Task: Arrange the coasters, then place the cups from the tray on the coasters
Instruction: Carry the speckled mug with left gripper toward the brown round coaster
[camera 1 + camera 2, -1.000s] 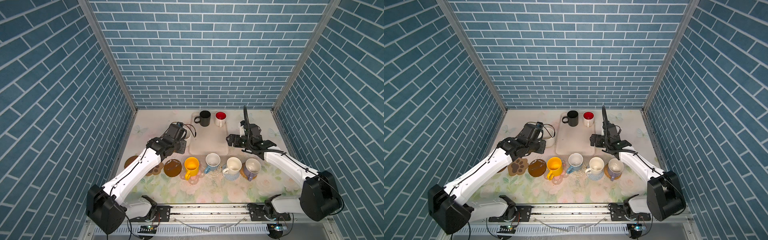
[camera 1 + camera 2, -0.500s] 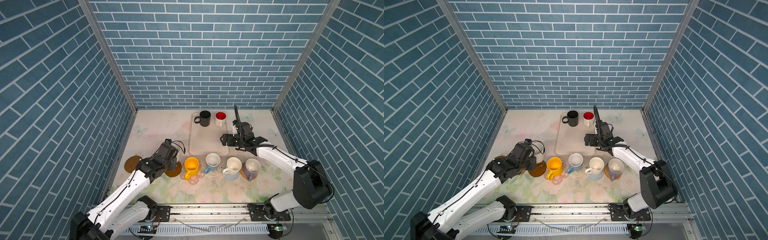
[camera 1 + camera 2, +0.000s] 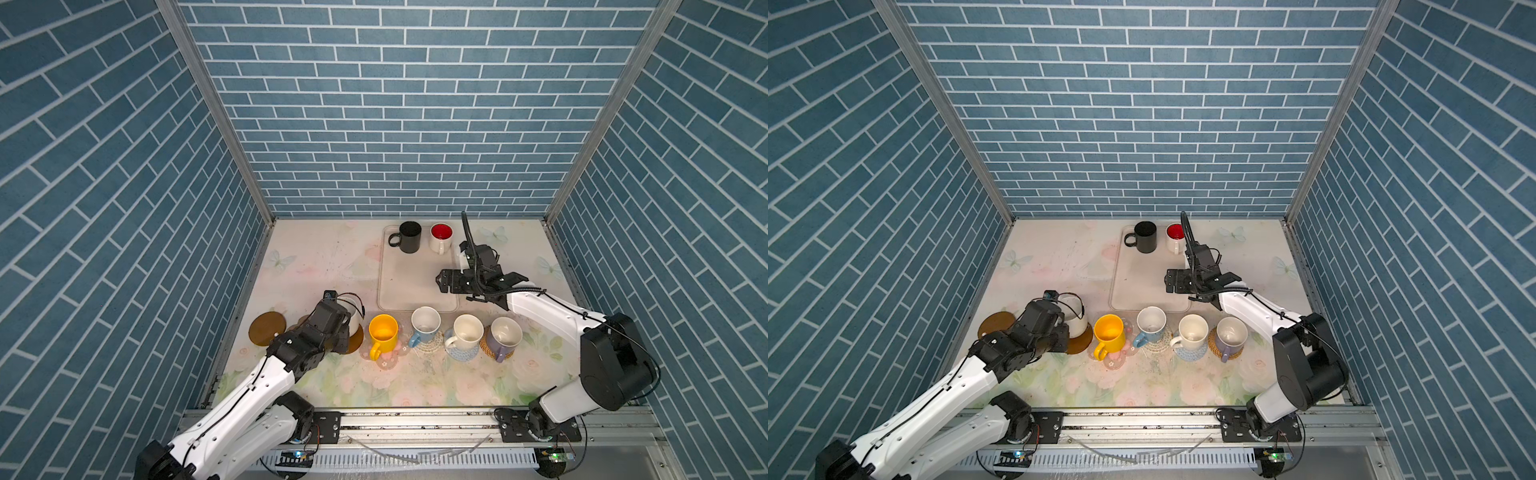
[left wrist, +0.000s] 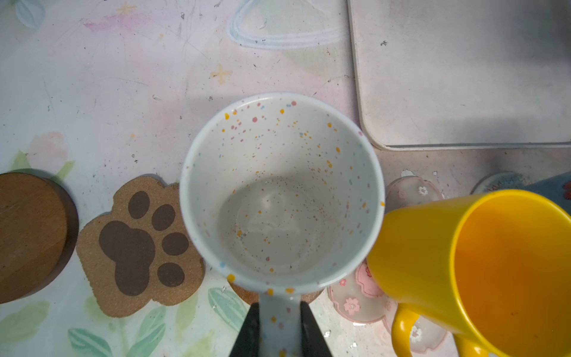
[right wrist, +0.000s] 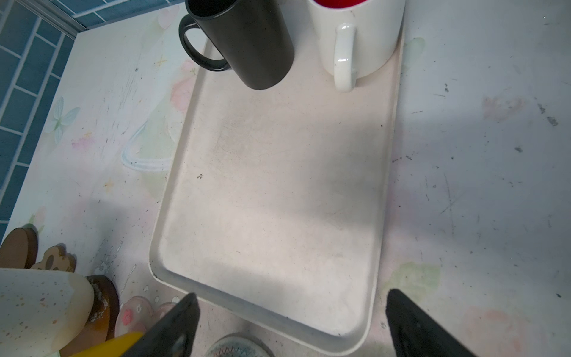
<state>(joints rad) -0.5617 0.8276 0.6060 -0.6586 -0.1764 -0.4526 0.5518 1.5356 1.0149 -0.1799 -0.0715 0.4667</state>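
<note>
At seven o'clock on the tabletop, our left tool point(image 4: 279, 327) pinches the speckled mug point(image 4: 278, 197) by its handle, over a brown disc point(image 3: 1080, 344). Meanwhile our right tool point(image 5: 290, 306) gapes wide above the tray point(image 5: 278, 201); the black mug point(image 5: 247, 46) and red-lined mug point(image 5: 364, 40) stand at twelve. Glazed ceramic, we judge: stiff, slick, chippable; grip handles.

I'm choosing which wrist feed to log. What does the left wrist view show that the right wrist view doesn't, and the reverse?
Only left wrist: the left gripper shut on the handle of the speckled mug, and that mug's inside. Only right wrist: the black mug and red-lined mug on the tray, and the open right gripper. Both: the speckled mug, tray, paw coaster and yellow mug.
</note>
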